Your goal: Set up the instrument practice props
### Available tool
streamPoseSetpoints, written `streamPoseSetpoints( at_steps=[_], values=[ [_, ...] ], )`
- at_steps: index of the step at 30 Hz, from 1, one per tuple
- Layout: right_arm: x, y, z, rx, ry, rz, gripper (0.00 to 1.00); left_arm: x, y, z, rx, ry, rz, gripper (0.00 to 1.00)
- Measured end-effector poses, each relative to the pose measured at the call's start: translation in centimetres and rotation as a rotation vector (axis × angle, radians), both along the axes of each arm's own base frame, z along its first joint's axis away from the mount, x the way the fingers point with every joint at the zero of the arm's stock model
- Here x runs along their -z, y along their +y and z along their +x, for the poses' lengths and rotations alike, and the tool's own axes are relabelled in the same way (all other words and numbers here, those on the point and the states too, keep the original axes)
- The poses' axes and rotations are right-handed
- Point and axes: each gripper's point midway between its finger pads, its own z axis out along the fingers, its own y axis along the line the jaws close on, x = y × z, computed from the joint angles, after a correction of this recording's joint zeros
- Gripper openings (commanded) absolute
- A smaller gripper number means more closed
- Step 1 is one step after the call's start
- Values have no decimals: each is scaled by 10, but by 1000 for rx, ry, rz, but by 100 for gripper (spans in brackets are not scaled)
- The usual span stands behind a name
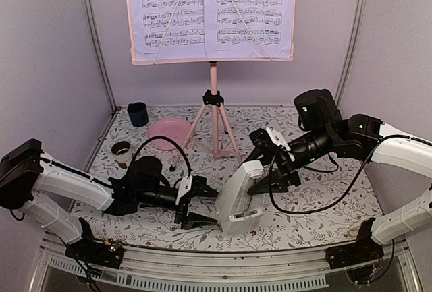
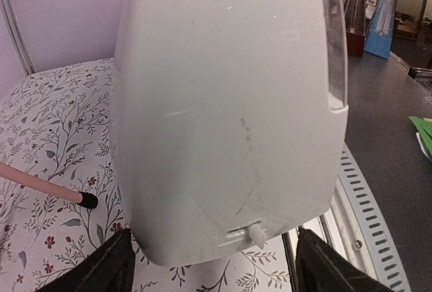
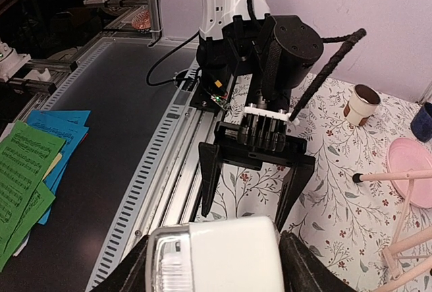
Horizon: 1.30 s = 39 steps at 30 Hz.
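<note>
The right gripper [image 3: 216,272] is clamped on the white metronome [image 1: 239,197], holding it tilted near the middle of the table's [image 1: 324,231] near edge. The left gripper [image 3: 244,214] is spread apart just beside the metronome's other end.

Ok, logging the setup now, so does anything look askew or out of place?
Yes. The metronome is not standing free: it leans near the front edge of the table, held by the right gripper. The sheet music sits straight on the music stand.
</note>
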Motion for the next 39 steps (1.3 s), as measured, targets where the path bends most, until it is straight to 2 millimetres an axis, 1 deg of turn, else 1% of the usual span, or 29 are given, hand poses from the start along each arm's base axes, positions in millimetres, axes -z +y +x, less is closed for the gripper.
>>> streamPoseSetpoints(
  at_steps=[7, 13, 25, 32, 39],
  values=[
    [1, -1, -1, -1, 5, -6, 21, 2, -1, -1, 4, 10, 2, 74],
    [2, -1, -1, -2, 8, -11, 20, 2, -3, 1, 3, 15, 2, 71],
    [2, -1, -2, -2, 8, -11, 20, 0, -6, 3, -4, 12, -3, 69],
    [2, -1, -2, -2, 8, -11, 20, -1, -7, 5, -7, 11, -3, 64],
    [2, -1, -2, -2, 8, -11, 20, 0, -7, 5, -8, 11, -2, 63]
  ],
)
